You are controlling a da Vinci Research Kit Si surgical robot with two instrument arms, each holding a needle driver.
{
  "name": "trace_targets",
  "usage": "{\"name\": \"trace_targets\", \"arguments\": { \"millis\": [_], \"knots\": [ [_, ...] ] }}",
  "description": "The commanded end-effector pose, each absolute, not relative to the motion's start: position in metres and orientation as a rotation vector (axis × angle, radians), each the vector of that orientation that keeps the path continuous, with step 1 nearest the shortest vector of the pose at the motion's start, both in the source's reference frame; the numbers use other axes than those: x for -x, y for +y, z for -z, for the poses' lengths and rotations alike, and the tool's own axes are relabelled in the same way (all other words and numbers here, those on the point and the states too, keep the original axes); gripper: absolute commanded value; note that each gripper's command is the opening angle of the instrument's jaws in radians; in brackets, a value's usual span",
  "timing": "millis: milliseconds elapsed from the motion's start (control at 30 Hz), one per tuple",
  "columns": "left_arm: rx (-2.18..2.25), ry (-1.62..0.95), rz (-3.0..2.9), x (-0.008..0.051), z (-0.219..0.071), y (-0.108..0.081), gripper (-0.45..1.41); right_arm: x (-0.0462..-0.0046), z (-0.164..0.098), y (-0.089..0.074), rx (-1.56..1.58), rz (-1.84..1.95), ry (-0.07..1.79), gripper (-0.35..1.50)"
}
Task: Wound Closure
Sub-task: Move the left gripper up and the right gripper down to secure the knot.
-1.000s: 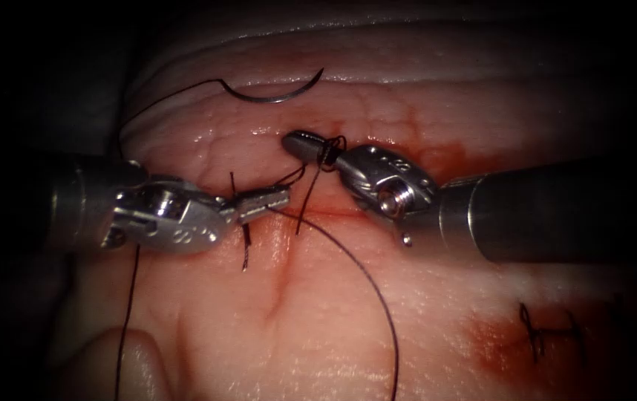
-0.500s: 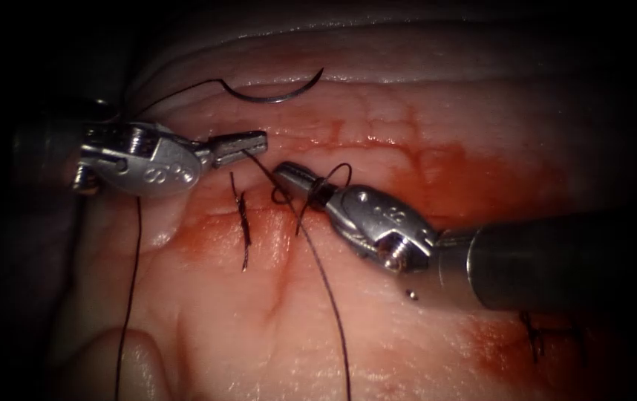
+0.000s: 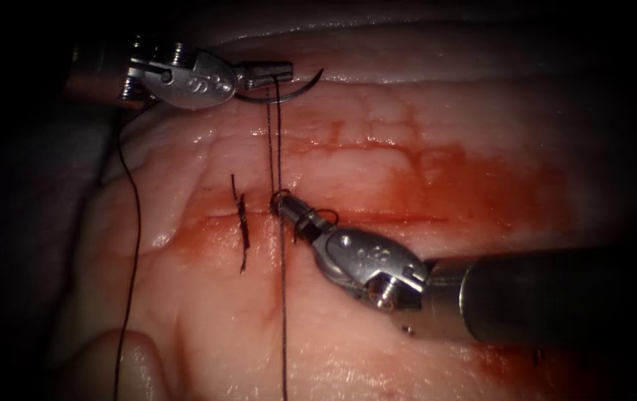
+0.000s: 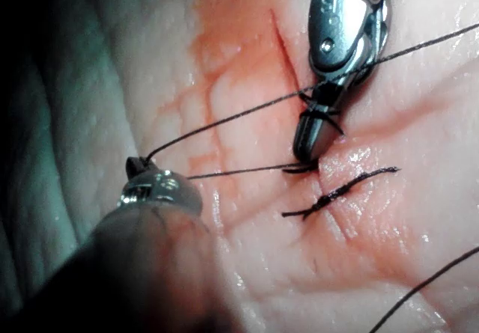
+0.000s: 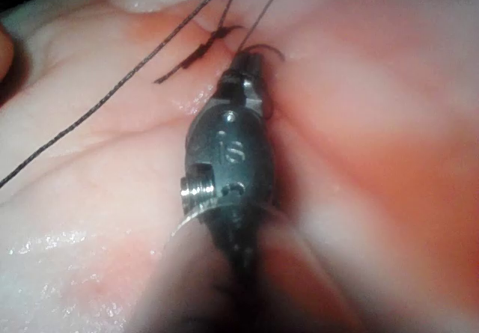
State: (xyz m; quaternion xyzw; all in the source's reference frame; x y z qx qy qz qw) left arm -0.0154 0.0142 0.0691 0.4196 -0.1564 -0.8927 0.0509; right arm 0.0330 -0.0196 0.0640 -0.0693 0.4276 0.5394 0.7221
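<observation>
While the endoscope view showed the needle (image 3: 289,90) lying free on the tissue (image 3: 445,134), left tool (image 3: 270,72) clenched thread (image 3: 275,141); the left wrist view showed thread looped around right tool (image 3: 283,206), jaws closed.

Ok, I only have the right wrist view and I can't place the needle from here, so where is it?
Observer: The needle lies free on the tissue, not in it, beside the left gripper.
Operator: What is that gripper holding?
Observer: It is shut on the thread, which runs straight down to the cut.
Operator: Anything around my tool?
Observer: Yes, thread loops wrap the right gripper. Its jaws are shut at the cut; I can't tell whether they pinch thread.
</observation>
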Motion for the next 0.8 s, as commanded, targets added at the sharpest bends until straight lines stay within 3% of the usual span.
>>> {"name": "trace_targets", "arguments": {
  "millis": [33, 233, 800],
  "knots": [
    [-1.275, -0.482, 2.718, 0.0159, -0.0701, 0.0148, -0.45, -0.0342, -0.0634, -0.0210, 0.145, -1.188, 0.920, -0.35],
    [-1.250, -0.471, 2.723, 0.0157, -0.0726, 0.0168, -0.45, -0.0352, -0.0608, -0.0233, 0.146, -1.164, 0.823, -0.35],
    [-1.294, -0.469, 2.757, 0.0144, -0.0730, 0.0225, -0.45, -0.0352, -0.0587, -0.0244, 0.157, -1.133, 0.813, -0.35]
  ]
}}
